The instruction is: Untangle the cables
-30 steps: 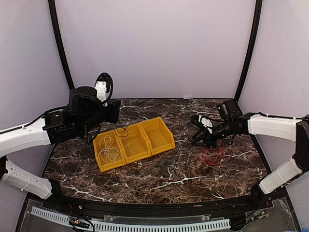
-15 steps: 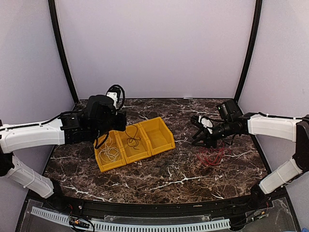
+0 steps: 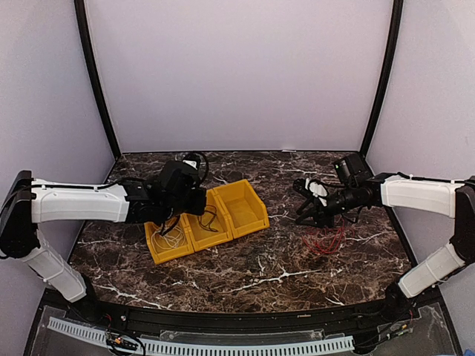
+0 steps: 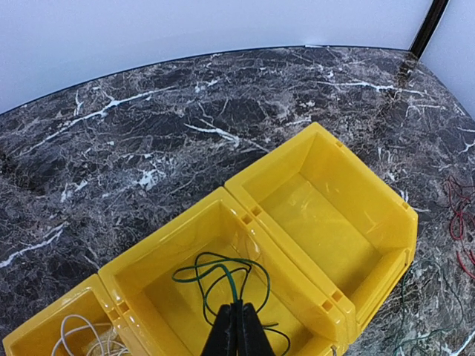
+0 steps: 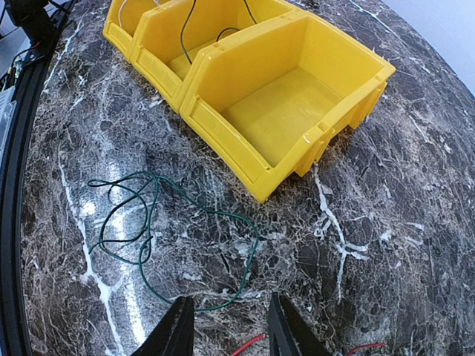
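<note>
Inside the middle compartment of the yellow bin (image 4: 289,259), the dark cable (image 4: 223,271) is lying in loops, and the left gripper (image 4: 237,330) is pinching it with jaws fully closed. At eight o'clock from it, the white cable (image 3: 169,236) is sitting in the neighbouring compartment. Toward three o'clock, the red cable (image 3: 324,241) is lying on the marble table (image 3: 260,274). The right gripper (image 5: 226,330) is hovering near it, jaws partly open and gripping nothing.

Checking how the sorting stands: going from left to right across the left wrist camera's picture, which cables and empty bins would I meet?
white cable → dark cable → empty bin → green cable on the table → red cable
</note>
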Robot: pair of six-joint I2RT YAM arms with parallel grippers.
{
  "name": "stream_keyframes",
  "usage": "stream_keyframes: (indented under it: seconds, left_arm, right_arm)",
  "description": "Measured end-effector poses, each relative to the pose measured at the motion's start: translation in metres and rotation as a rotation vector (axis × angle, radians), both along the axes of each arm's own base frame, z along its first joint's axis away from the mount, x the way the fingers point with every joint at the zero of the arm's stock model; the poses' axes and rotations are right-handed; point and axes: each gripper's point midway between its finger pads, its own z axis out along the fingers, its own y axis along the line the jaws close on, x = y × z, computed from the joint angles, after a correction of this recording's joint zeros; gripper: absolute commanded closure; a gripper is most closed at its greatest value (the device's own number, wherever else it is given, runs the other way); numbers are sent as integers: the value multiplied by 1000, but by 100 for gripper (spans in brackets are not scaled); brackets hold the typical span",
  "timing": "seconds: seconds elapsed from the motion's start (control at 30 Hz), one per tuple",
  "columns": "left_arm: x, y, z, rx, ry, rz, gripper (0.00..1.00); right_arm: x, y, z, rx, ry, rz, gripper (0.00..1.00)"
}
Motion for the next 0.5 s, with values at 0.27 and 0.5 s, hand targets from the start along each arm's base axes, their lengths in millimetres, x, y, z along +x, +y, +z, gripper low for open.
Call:
stream_keyframes:
  seconds: [0.27,0.5]
  left_arm:
    - [2,-7,-45,31,105,-17,100]
    - [2,-9,-73,51,172,-29,100]
  right_arm:
    - [-1,-1,-1,-4,6,1,63]
    - [-2,-1,-2,-7,9,3,62]
